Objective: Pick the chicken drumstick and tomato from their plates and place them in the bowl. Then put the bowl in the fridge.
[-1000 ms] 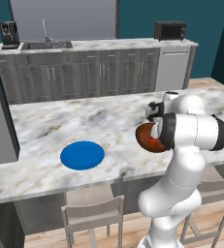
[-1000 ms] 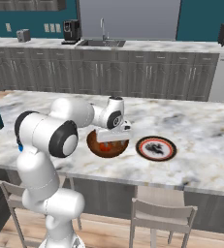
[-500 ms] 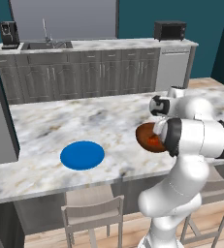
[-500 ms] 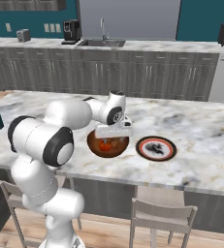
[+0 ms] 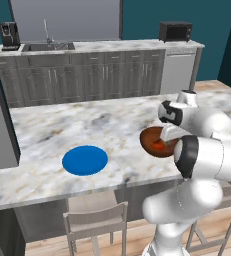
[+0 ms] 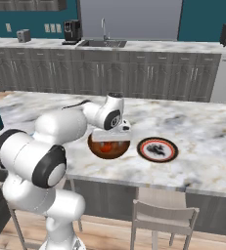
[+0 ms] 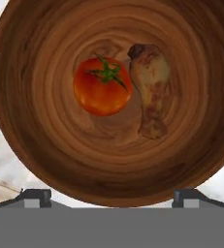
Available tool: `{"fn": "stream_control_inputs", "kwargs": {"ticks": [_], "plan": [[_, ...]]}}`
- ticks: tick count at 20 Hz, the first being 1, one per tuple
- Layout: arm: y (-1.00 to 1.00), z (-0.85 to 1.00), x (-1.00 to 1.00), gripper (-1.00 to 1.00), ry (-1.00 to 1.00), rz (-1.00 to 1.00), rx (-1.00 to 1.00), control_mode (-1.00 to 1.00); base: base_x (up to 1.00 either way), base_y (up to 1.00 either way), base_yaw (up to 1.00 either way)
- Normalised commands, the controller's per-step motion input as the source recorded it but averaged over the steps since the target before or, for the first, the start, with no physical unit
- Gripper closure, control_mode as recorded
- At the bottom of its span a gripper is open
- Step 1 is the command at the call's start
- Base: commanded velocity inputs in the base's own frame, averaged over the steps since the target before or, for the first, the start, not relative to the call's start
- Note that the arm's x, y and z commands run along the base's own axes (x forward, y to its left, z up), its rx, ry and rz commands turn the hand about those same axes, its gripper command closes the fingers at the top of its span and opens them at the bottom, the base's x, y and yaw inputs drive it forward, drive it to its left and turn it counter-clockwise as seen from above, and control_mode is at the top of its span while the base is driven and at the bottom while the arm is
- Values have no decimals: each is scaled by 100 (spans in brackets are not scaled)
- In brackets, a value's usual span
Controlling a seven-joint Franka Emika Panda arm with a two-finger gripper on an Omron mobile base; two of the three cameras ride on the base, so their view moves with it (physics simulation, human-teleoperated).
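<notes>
- Left base view: flat round bright blue plate (image 5: 85, 160) lies bare on the grey-veined white marble counter (image 5: 47, 130), well left of the deep round brown wooden bowl (image 5: 158, 142); a red-orange patch shows inside the bowl, white arm partly covering it.
- Right base view: the bowl (image 6: 109, 147) sits under the hand, and just right of it, apart, is the smaller round plate with dark brown rim and pale centre (image 6: 157, 149), dark smears on it.
- Hand view: glossy ringed wood grain inside the bowl (image 7: 45, 145); smooth round red tomato with green stem (image 7: 102, 86) on the left, touching or just beside the lumpy tan-brown chicken drumstick (image 7: 150, 86), thick end up, tapering down.
- Two-finger gripper (image 7: 111, 197) spread wide above the bowl, holding nothing; dark fingertips (image 7: 34, 197) near the bowl rim.
- No readable writing.
</notes>
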Motion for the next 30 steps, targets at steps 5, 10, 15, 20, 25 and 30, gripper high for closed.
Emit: {"fn": "stream_control_inputs", "kwargs": {"ticks": [5, 10, 15, 20, 25, 30], "plan": [[0, 0, -34, -100, 0, -31, 0, -100, 0, 0, 0], [0, 0, -15, -100, 0, -39, 0, -100, 0, 0, 0], [0, 0, 1, -100, 0, -56, 0, -100, 0, 0, 0], [-3, -1, 7, -100, 1, -56, 0, -100, 0, 0, 0], [-4, -11, 19, -100, 3, -34, 1, -100, 0, 0, 0], [-2, -23, 21, -100, 0, -16, 4, -100, 0, 0, 0]]}}
